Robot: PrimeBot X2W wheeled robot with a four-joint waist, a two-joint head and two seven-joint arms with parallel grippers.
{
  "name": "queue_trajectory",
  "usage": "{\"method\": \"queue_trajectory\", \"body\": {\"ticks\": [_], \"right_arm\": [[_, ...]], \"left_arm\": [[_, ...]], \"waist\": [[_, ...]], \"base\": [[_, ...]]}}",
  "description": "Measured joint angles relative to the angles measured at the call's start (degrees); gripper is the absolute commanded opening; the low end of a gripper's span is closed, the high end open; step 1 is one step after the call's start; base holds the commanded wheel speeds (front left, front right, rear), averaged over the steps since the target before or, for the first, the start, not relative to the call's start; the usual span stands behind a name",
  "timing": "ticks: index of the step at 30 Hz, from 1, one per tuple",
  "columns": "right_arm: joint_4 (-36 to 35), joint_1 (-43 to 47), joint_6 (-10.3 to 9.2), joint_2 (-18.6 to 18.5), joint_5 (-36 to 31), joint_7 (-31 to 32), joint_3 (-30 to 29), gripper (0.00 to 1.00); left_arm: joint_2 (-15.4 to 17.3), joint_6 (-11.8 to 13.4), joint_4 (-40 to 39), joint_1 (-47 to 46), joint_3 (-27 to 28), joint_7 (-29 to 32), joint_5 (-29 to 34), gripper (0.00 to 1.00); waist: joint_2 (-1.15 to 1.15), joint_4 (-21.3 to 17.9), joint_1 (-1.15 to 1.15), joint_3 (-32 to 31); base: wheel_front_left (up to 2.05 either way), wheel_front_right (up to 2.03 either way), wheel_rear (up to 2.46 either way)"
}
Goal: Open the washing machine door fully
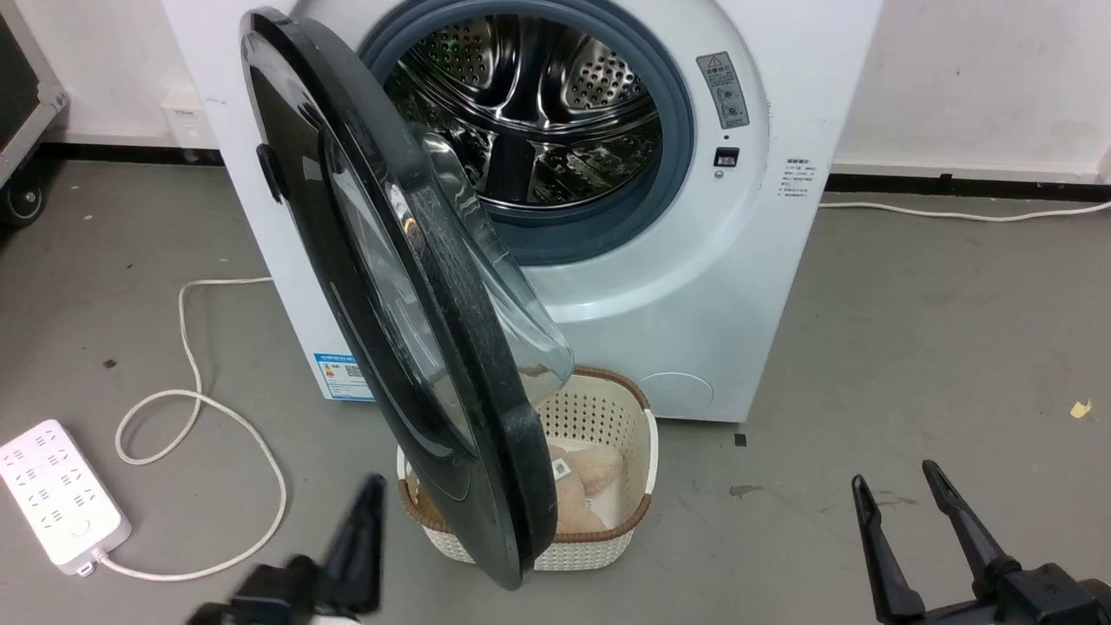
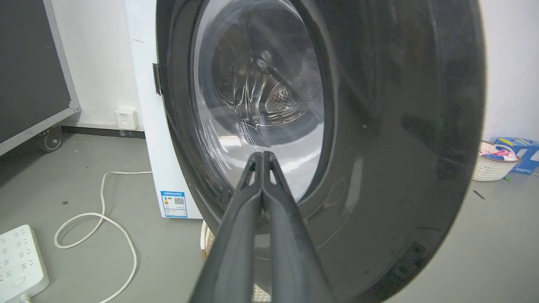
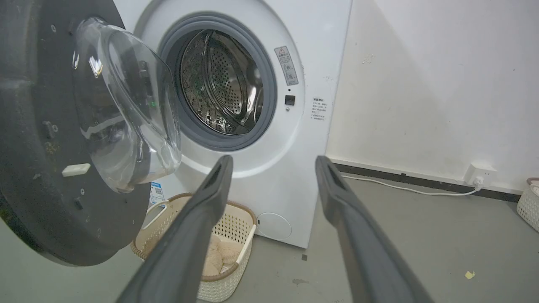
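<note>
The door (image 1: 486,365), half open above the basket (image 1: 608,417) on the floor, needs sweeping leftward about its hinge; the left claw (image 2: 262,155), pressed together, faces its outer side, the right claw (image 1: 894,476) spread.

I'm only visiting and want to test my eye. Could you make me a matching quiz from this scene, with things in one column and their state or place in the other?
Things:
1. door
2. basket
3. power strip
4. left end effector

States or places:
A. fingers shut together
B. on the floor under the door, with something beige inside
C. swung partly open
D. flat on the floor, cable attached

Pairs: 1-C, 2-B, 3-D, 4-A
</note>
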Motion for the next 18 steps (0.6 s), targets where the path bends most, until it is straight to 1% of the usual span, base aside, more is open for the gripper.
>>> {"method": "queue_trajectory", "body": {"ticks": [5,10,13,18], "right_arm": [[0.31,0.00,0.00,0.02,0.11,-0.01,-0.07,1.00],[0.59,0.00,0.00,0.04,0.12,-0.01,-0.14,1.00],[0.80,-0.01,0.00,0.04,0.21,-0.01,-0.10,1.00],[0.89,-0.02,0.00,0.07,1.16,-0.01,-0.44,1.00]], "left_arm": [[-0.30,1.49,-6.46,-1.59,3.66,-0.01,-2.22,0.00],[-0.52,3.24,-16.92,-6.76,4.98,-0.02,-4.78,0.00],[-0.52,4.45,-22.34,-9.88,3.59,0.19,-5.97,0.00],[-0.59,6.83,-28.50,-13.44,-2.89,4.94,-6.64,0.00]], "waist": [[0.00,0.21,0.00,-0.10],[0.00,0.18,0.00,-0.52],[0.00,-0.03,0.00,-0.70],[0.00,-0.50,0.00,-0.59]], "base": [[0.00,0.00,0.00],[0.00,0.00,0.00],[0.00,0.00,0.00],[0.00,0.00,0.00]]}}
